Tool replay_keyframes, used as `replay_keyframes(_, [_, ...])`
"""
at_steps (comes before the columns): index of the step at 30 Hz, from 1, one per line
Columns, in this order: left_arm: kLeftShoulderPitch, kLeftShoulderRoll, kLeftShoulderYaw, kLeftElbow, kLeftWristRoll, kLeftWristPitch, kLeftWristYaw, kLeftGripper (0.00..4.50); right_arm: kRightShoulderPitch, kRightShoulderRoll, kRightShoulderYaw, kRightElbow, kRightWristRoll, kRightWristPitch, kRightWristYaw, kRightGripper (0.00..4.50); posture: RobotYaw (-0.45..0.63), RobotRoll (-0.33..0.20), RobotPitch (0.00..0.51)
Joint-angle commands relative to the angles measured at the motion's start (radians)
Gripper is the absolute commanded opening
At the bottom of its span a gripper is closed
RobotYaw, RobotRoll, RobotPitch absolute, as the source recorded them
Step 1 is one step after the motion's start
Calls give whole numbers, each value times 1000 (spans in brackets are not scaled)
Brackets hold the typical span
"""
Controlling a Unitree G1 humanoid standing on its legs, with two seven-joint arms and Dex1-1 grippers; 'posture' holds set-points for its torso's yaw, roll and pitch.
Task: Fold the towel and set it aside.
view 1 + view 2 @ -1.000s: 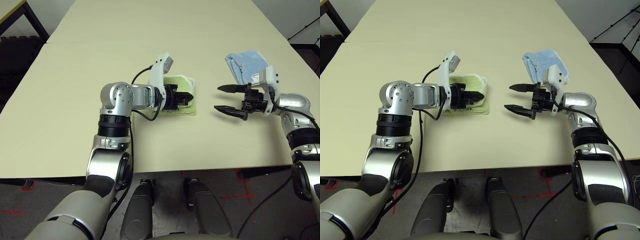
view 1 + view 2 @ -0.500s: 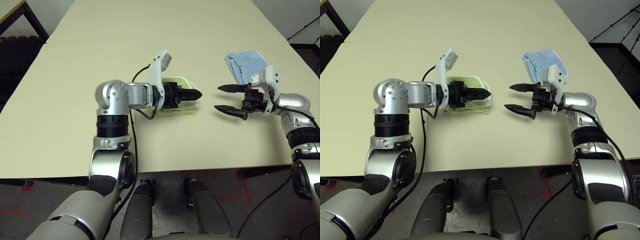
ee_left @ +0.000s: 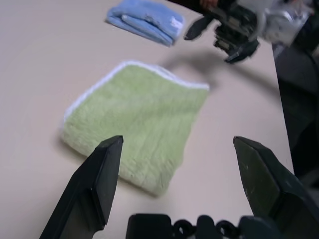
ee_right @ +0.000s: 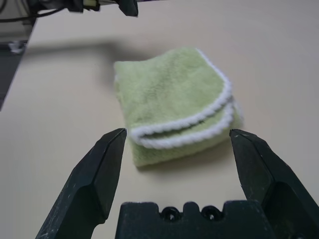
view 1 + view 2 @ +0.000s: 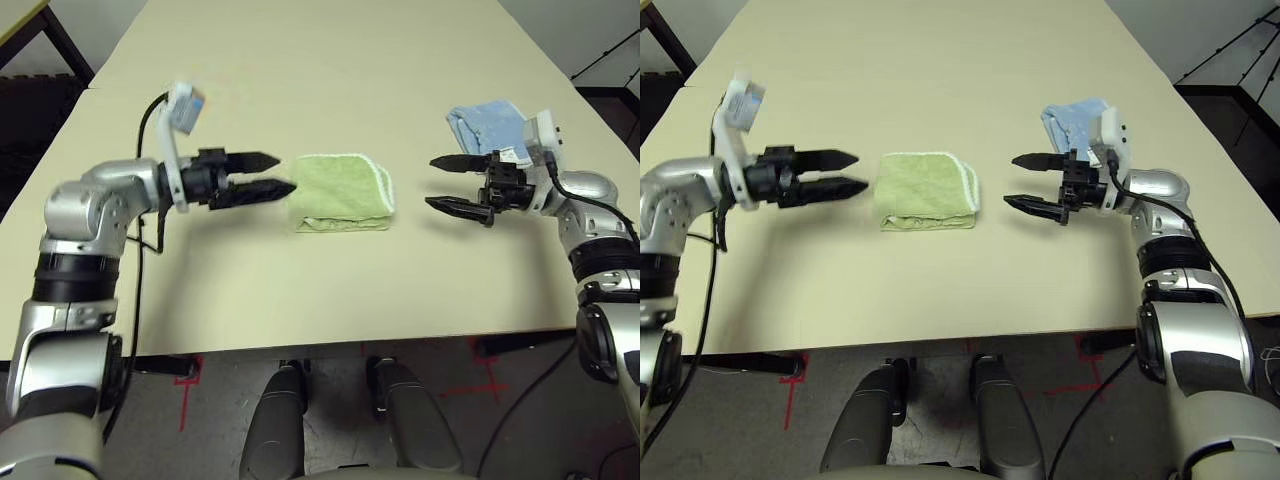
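towel (image 5: 343,190) is folded into a compact square and lies flat on the table (image 5: 300,60), directly between my two grippers. left gripper (image 5: 262,176) points at it from just off its folded edge, fingers spread, nothing in them, not touching. right gripper (image 5: 448,184) faces it from the opposite side, a bit further off, also spread wide and empty. the white-stitched open edges face the right gripper; in the right wrist view the layers are stacked but the top one sits slightly proud.

fold looks done to me, setting aside is what's left. risks as i see them:
- pinching from the open-edge side could catch only the top layer, so the stack peels open on lift.
- dragging instead of lifting: terry cloth on this table will likely bunch and undo the fold.
- the blue cloth (image 5: 484,124) sits just behind the right gripper; a wide swing there could snag or shove it.
- both grippers closing in at once could collide over the towel.
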Motion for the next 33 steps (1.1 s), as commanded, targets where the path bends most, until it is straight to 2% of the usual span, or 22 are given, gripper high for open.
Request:
replay_keyframes(1, [24,-1,-29,80,65,-195,-115,4485,-20,11,26,33,-30,-90,36,4500,43,0,168])
replay_keyframes(2, [20,-5,-33,97,70,-218,-136,4485,-28,14,28,45,-34,-103,44,4500,42,0,168])
replay_keyframes(6, [0,-27,-45,155,99,-317,-197,4500,-45,12,51,68,-30,-127,81,3606,40,0,169])
replay_keyframes(15, [-24,-56,-46,206,122,-370,-236,4500,-24,-7,94,40,12,-124,81,128,28,0,166])
replay_keyframes(21, [-53,-98,-38,251,136,-427,-218,4500,-14,-17,104,25,29,-112,81,57,23,0,166])
replay_keyframes(24, [-72,-104,-45,289,148,-451,-233,3928,-13,-16,104,22,30,-109,81,0,19,0,168])
replay_keyframes(33, [-133,-130,-42,382,164,-505,-268,677,-18,-6,82,28,25,-97,79,0,18,0,172])
